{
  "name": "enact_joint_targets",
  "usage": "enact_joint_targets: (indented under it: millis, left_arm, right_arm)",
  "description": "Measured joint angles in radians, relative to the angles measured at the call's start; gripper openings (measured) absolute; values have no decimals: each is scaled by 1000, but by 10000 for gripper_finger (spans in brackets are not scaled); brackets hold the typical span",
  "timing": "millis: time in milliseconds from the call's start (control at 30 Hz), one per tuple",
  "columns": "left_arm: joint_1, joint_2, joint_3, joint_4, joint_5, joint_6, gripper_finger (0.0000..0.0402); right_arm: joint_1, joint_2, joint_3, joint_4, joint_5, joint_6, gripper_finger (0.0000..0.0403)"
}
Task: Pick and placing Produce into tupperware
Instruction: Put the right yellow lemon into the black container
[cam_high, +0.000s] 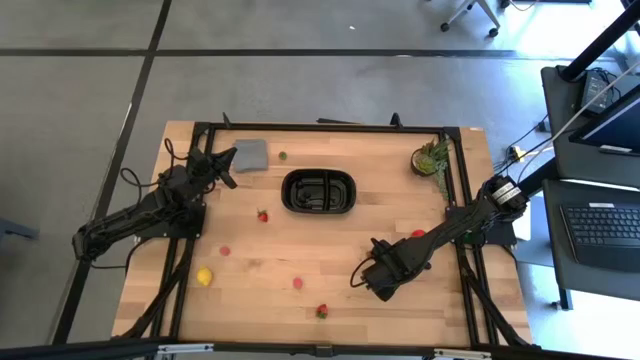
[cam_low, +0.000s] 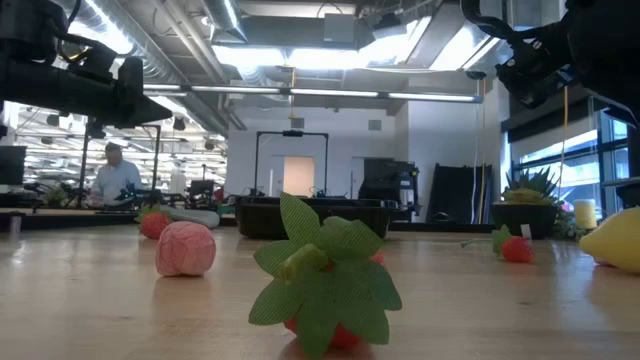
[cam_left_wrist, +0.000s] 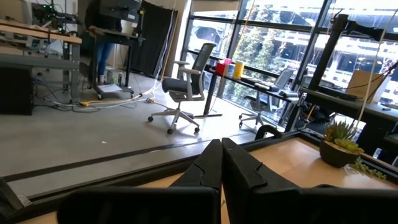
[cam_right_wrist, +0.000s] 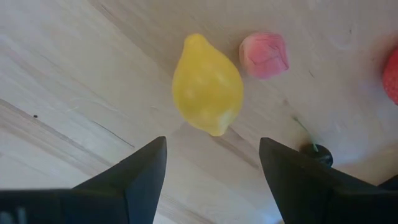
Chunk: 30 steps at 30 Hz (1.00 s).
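Black divided tupperware (cam_high: 318, 191) mid-table, tiny toy produce (cam_high: 262, 215) scattered around.

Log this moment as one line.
left end effector: shut, beside grey piece | right end effector: open, facing lemon, nothing held | black tray: no produce visible inside

A flat grey square piece (cam_high: 250, 154) lay near the far left corner of the wooden table (cam_high: 330, 262), a small potted plant (cam_high: 430, 158) stood near the far right corner (spiky green leaves), and office chairs (cam_left_wrist: 185, 88) stood on the grey floor beyond.
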Motion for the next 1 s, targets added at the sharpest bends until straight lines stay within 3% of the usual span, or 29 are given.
enact_joint_targets:
  millis: [300,600,1000]
  left_arm:
    - [0,0,0,0,0,0,0]
    - [0,0,0,0,0,0,0]
    - [0,0,0,0,0,0,0]
  right_arm:
    - [-4,0,0,23,0,-2,264]
    - [-4,0,0,79,42,-54,313]
    - [-4,0,1,122,69,-50,315]
